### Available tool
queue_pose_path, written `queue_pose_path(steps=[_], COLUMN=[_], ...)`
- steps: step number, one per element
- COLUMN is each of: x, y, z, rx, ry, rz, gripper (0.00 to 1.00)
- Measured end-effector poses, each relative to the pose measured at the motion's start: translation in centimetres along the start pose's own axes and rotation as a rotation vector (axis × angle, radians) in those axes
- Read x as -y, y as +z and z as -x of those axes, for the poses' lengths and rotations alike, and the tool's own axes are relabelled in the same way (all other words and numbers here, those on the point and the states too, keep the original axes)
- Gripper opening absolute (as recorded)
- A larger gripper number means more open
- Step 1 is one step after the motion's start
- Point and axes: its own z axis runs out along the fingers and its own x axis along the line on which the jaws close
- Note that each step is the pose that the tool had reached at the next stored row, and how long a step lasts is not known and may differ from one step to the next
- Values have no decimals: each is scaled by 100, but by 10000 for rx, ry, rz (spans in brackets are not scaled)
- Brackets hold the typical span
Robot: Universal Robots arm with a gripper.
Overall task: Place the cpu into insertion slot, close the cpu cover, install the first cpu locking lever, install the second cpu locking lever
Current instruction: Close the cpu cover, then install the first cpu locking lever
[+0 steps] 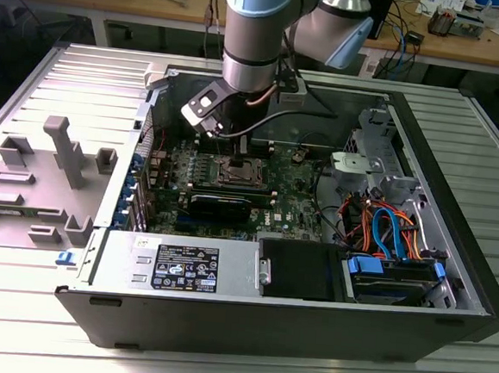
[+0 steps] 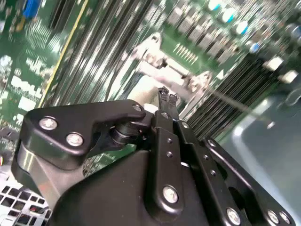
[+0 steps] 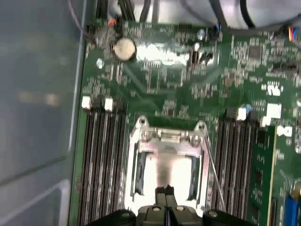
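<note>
An open computer case [image 1: 308,325] lies on a ribbed metal table [image 1: 15,306], grey fixture blocks [image 1: 62,150] toward the table's edge at the exterior view's left, wooden workbenches [image 1: 65,3] behind. In the first wrist view the gripper [image 3: 165,190] is clenched, fingertips together, over the insertion slot [image 3: 167,169] at the motherboard's [image 3: 160,89] middle between memory slots [image 3: 101,160]; the cpu cover [image 3: 164,140] lies flat around its glared pale field, so whether the cpu sits there I cannot tell

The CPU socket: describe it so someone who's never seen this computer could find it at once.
Inside the open case, find the green motherboard. The socket lies just below the hand, between two banks of long black memory slots. It alone is square and shiny silver.
</note>
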Motion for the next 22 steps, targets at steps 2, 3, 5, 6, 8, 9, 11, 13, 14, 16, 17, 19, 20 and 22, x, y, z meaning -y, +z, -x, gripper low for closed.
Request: queue_pose_path(steps=[2,3,5,6,8,9,11,13,14,16,17,19,20,22], x=[-107,-120,-123,-123,-139,-139,-140,-140,-144,-144,-143,-143,-143,-143], y=[0,-1,0,0,0,0,0,0,0,-1,-8,-11,-11,-13], z=[10,11,11,11,13,13,13,13,13,13,12,13,13,13], rx=[0,0,0,0,0,-1,-1,0,0,-1,0,-1,-2,0], ry=[6,8,9,9,8,8,8,8,6,5,1,-27,-56,-198], rz=[0,0,0,1,1,0,1,0,1,0,-1,-1,0,-4], gripper=[11,11,11,11,11,11,11,11,11,11,11,11,11,11])
